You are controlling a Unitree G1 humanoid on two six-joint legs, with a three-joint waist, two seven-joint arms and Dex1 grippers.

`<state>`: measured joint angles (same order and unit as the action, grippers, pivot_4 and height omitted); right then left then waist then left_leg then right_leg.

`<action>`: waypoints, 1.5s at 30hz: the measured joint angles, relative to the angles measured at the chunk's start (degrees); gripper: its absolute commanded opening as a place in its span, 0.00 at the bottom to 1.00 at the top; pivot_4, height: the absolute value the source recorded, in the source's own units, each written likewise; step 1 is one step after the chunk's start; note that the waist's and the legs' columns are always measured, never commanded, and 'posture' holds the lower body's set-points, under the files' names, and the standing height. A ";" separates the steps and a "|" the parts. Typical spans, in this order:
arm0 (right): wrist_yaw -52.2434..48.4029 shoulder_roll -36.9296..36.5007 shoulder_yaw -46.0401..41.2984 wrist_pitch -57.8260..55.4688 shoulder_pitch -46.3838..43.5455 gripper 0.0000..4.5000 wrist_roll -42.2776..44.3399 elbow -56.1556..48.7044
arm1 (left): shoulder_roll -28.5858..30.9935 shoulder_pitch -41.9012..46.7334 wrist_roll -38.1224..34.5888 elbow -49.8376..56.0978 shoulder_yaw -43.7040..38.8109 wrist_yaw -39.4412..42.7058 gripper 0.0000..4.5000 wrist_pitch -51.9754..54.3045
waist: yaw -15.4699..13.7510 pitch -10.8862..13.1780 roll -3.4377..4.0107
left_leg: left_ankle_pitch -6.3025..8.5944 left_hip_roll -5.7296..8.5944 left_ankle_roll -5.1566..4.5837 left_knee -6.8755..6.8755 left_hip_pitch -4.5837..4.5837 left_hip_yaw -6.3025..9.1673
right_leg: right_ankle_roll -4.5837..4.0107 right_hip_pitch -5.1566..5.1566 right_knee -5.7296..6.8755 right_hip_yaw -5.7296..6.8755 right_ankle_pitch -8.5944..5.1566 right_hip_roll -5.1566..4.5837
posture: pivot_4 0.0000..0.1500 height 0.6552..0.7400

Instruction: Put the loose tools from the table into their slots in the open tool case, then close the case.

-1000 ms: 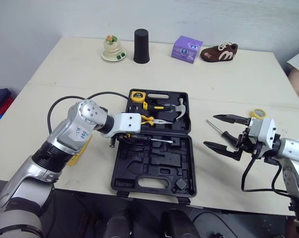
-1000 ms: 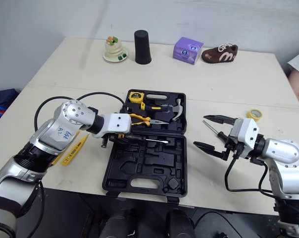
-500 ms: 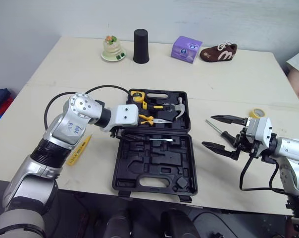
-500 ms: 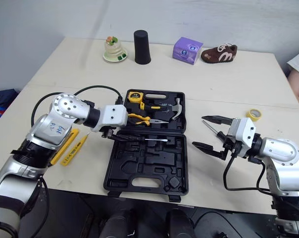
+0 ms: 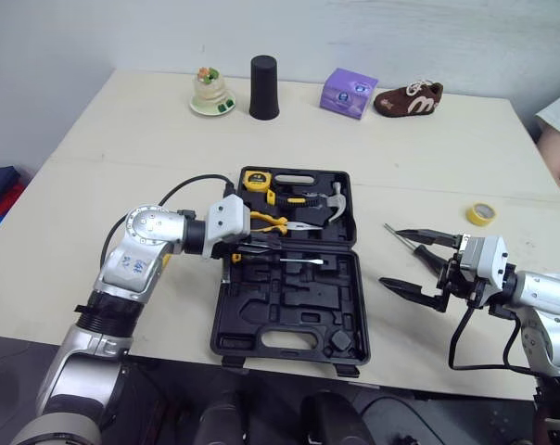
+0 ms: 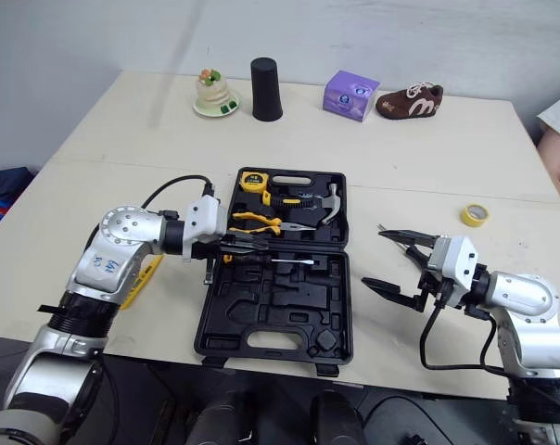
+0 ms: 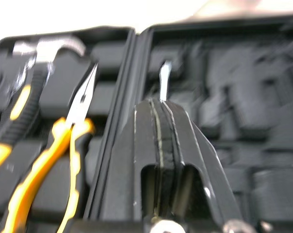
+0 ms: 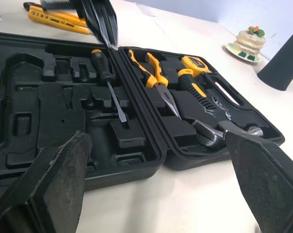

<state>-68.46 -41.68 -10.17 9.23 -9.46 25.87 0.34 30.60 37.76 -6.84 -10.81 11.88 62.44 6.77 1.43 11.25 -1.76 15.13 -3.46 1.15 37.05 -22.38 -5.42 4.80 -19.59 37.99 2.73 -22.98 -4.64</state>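
Fingers (image 5: 244, 247) of L gripper (image 5: 252, 248) were pressed shut w/ nothing between them. Tips sat at the hinge of the open tool case (image 5: 289, 317), just by the handle of the flat screwdriver (image 5: 275, 261) lying in the case's near half. Far half held tape measure (image 5: 256, 181), hammer (image 5: 328, 200) & pliers (image 5: 273, 222). R gripper (image 5: 412, 263) hung wide open & empty over the tabletop (image 5: 122, 158), betw. case and right edge. A loose screwdriver (image 5: 397, 237) lay just beside its far finger. Tape roll (image 5: 481, 214) sat nearer the right edge; slim yellow tools (image 6: 144, 275) lay under the L arm, towards the left edge.

L wrist view: both fingers closed flat together, flat screwdriver's blade past the tips, pliers alongside.

R wrist view: own pads (image 8: 59, 170) far apart, nothing held. L gripper's shut tips were just above the flat screwdriver's handle.
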 measured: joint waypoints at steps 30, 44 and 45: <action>0.64 -0.19 -0.44 2.05 0.80 1.00 -0.53 3.51 | -1.71 -5.24 3.64 1.74 4.54 -7.91 0.01 5.44 | 0.24 -1.82 1.28 | 0.88 -0.23 -0.16 -0.64 2.14 -0.18 | -0.12 2.10 -0.70 -0.21 -0.06 0.11 | 1.00 1.00; 7.39 -10.13 -18.84 8.08 -0.01 1.00 -2.61 28.46 | 14.53 -20.81 -11.00 7.51 -31.48 -11.74 0.99 4.02 | 0.49 -0.74 0.88 | 0.67 -0.23 -0.20 -0.85 1.15 -0.52 | -0.11 0.90 -0.89 -0.31 -0.07 0.07 | 1.00 1.00; 8.58 -10.20 -19.46 9.20 -0.42 1.00 -3.02 29.77 | 15.39 -22.56 -10.89 6.33 -33.75 -12.76 0.99 3.29 | 0.58 -0.66 0.76 | 0.69 -0.23 -0.22 -0.91 1.16 -0.52 | -0.09 0.89 -0.88 -0.33 -0.06 0.07 | 1.00 1.00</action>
<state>-59.88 -51.88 -29.63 18.43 -9.88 22.85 30.11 45.99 15.19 -17.74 -4.49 -21.87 49.68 10.06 2.00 10.60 -1.00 15.82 -3.70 0.92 36.14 -21.22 -5.94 4.71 -18.70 37.11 2.40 -23.04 -4.57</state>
